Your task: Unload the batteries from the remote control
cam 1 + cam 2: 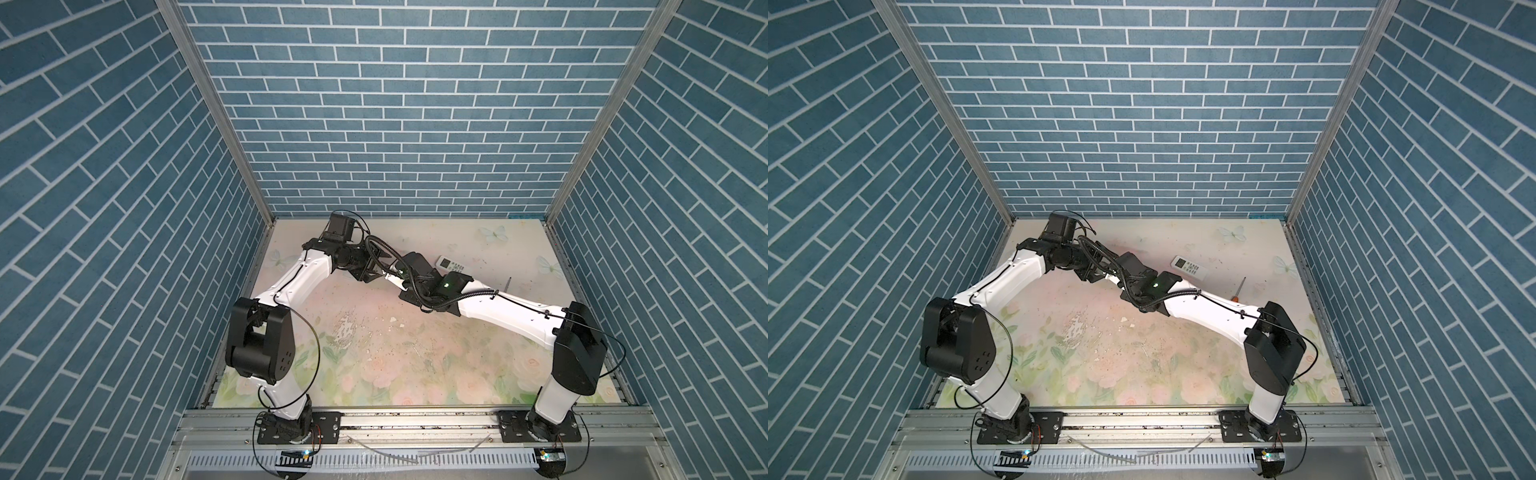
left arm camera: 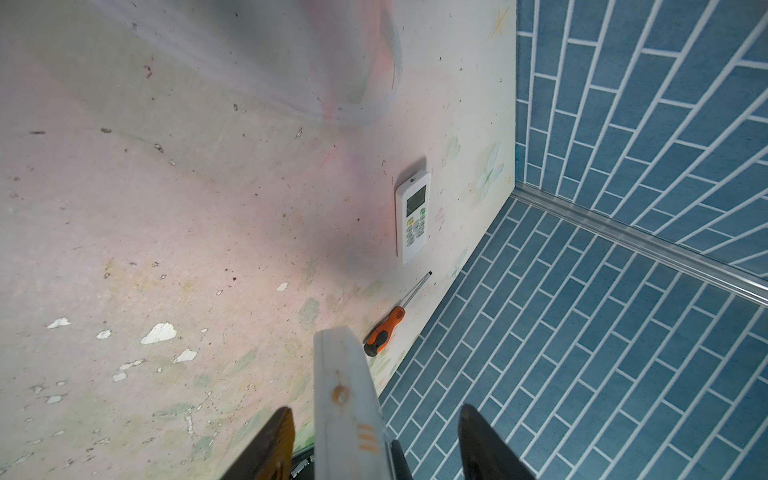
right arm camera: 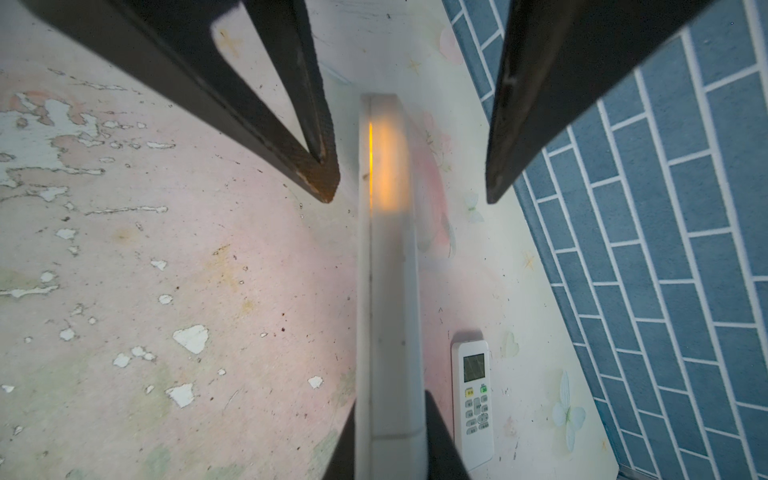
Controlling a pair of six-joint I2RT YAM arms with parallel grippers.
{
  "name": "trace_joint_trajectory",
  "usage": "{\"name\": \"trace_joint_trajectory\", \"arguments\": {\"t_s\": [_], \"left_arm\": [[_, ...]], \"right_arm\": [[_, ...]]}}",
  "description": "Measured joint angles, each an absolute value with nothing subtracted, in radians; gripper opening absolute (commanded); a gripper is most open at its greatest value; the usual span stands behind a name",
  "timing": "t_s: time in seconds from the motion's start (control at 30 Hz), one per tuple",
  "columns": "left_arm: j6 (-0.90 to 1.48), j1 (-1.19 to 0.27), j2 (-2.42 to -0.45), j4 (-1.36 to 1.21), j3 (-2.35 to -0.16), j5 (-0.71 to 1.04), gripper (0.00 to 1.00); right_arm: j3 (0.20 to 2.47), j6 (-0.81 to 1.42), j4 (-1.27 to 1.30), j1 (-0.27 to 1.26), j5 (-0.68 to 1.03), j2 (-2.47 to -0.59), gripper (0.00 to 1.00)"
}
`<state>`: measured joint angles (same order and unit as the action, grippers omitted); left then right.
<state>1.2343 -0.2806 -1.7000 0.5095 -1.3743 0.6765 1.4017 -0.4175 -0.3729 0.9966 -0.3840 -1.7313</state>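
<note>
My right gripper (image 3: 390, 399) is shut on a slim white remote control (image 3: 388, 291), held edge-on above the table. In a top view the remote (image 1: 397, 282) shows where both arms meet, mid-table towards the back. My left gripper (image 2: 374, 409) is open and straddles the remote's (image 2: 345, 415) far end. One finger is close to it, the other well apart. The right wrist view shows those left fingertips (image 3: 320, 183) on either side of it. An orange patch (image 3: 386, 166) shows on the remote's side. I cannot tell whether it is one of the batteries.
A second white remote (image 1: 451, 264) with a display lies face up on the floral table, back right. An orange-handled screwdriver (image 1: 1239, 289) lies beyond it near the right wall. Blue brick walls (image 1: 665, 249) close in three sides. The tabletop (image 1: 374, 353) is worn and chipped.
</note>
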Motion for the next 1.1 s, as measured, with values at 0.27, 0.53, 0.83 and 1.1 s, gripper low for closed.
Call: {"name": "trace_joint_trajectory", "arguments": {"t_s": [0.27, 0.53, 0.83, 1.1], "left_arm": [[1.241, -0.284, -1.706, 0.498, -1.374, 0.674, 0.51], [1.255, -0.295, -1.736, 0.480, -1.375, 0.674, 0.45], [1.272, -0.302, -1.736, 0.452, -1.376, 0.678, 0.41], [1.278, -0.302, -1.736, 0.452, -1.376, 0.678, 0.32]], "right_arm": [[1.412, -0.420, -0.366, 0.997, -0.380, -1.731, 0.00], [1.419, -0.420, -0.354, 0.997, -0.380, -1.732, 0.00], [1.447, -0.428, -0.337, 0.997, -0.381, -1.751, 0.00], [1.453, -0.428, -0.329, 0.997, -0.383, -1.775, 0.00]]}}
